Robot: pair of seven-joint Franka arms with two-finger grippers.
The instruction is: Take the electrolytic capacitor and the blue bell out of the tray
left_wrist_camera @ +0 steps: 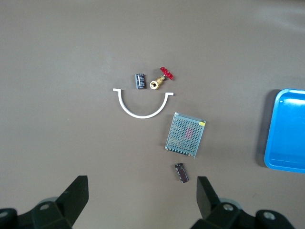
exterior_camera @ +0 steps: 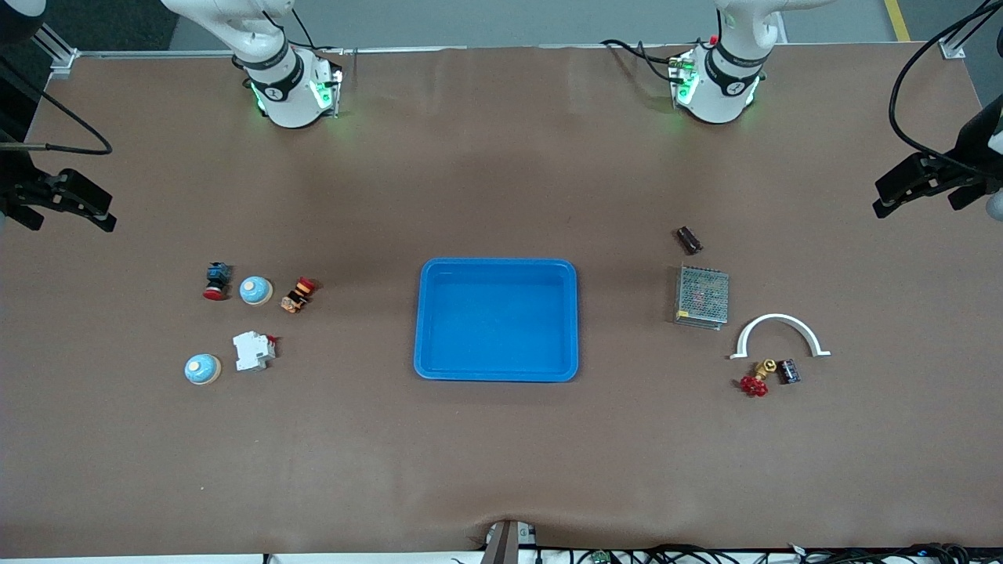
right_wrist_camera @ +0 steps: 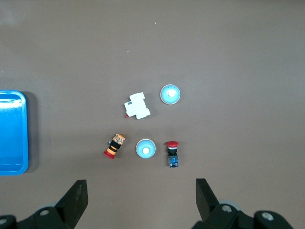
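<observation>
the shallow bright blue rectangular plastic tray (exterior_camera: 497, 319) sits mid-table and looks bare: nothing shows inside it in any view, so by the look of it the removal is already done or there is nothing left to lift.

two small dark cylindrical electrolytic capacitors lie outside the tray, toward the left arm's end. one capacitor (exterior_camera: 689, 240) is farther from the front camera than the tray's rim line, just beside the metal mesh-covered power supply box (exterior_camera: 701, 296), long axis slanted to the tray's long edge. the second capacitor (exterior_camera: 787, 371) lies nearer the camera, beside the brass valve with red handwheel (exterior_camera: 755, 381) and the white plastic half-ring arch (exterior_camera: 780, 335).

two round light-blue dome bells sit toward the right arm's end, well apart from the tray: one bell (exterior_camera: 255, 291) between a red-capped push button (exterior_camera: 215, 280) and an orange-black button switch (exterior_camera: 298, 294), the other bell (exterior_camera: 202, 369) nearer the camera, beside a white circuit breaker (exterior_camera: 253, 350).

left gripper (left_wrist_camera: 141, 202) hangs high over the table at its own end, fingers spread wide, holding nothing; the slanted capacitor lies closest to it. right gripper (right_wrist_camera: 141, 202) hangs high over its own end, also spread wide and empty, bells on its side.

judgement: capacitors belong to the left arm's reach, bells to the right's; the left arm is almost still, the right is moving.
</observation>
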